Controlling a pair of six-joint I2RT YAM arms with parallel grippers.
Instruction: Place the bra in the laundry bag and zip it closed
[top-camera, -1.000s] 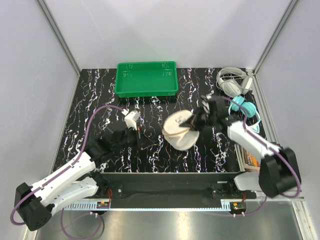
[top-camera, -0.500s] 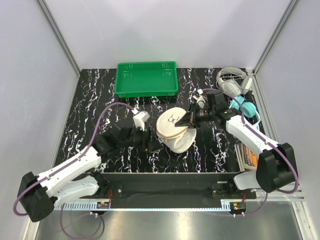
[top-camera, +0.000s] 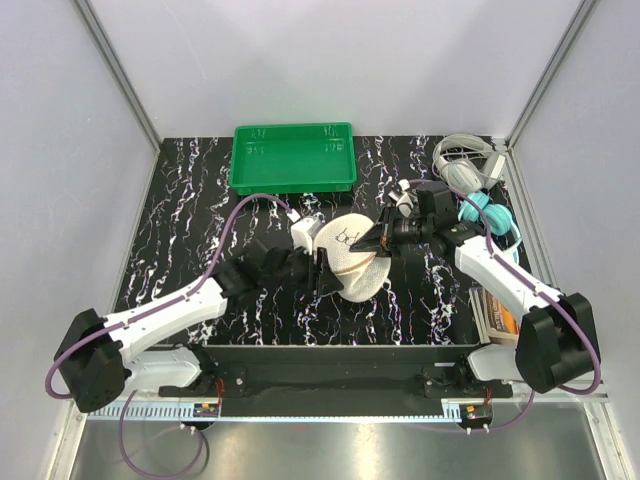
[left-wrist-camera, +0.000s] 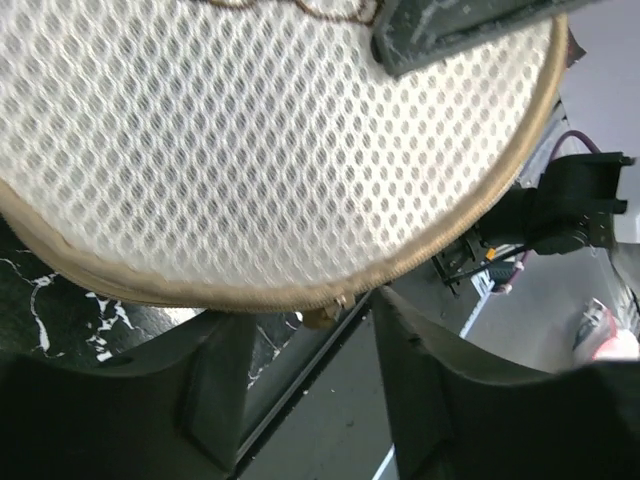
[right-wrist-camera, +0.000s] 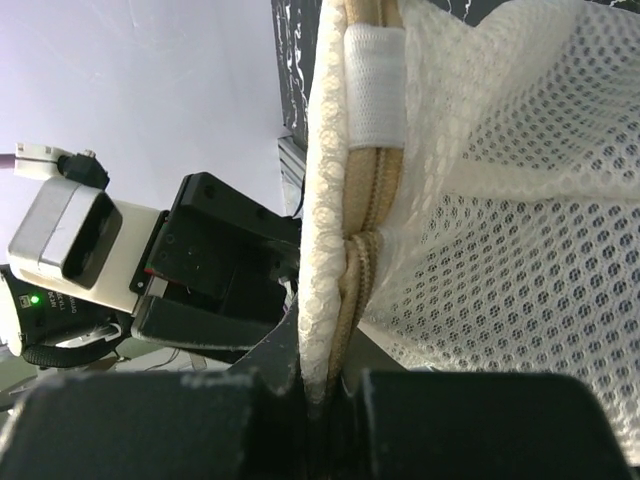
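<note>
the black table (top-camera: 200, 200) with white streaks takes up most of the top view. a green tray (top-camera: 293, 160) sits at its far side. the laundry bag (top-camera: 352, 265) is near the middle of the table, between the two arms. it is round, cream and made of mesh. it is tilted, and a small black mark shows on its top face. the right gripper (top-camera: 378, 240) holds the bag from the right. in the right wrist view its jaws are clenched on the tan zip rim. the left gripper (top-camera: 318, 270) is at the bag's left side. in the left wrist view its jaws are spread apart just under the rim. the little zip pull (left-wrist-camera: 322, 318) sits between them and they do not grip it. a teal bra lies at the far right of the table, apart from the bag.
</note>
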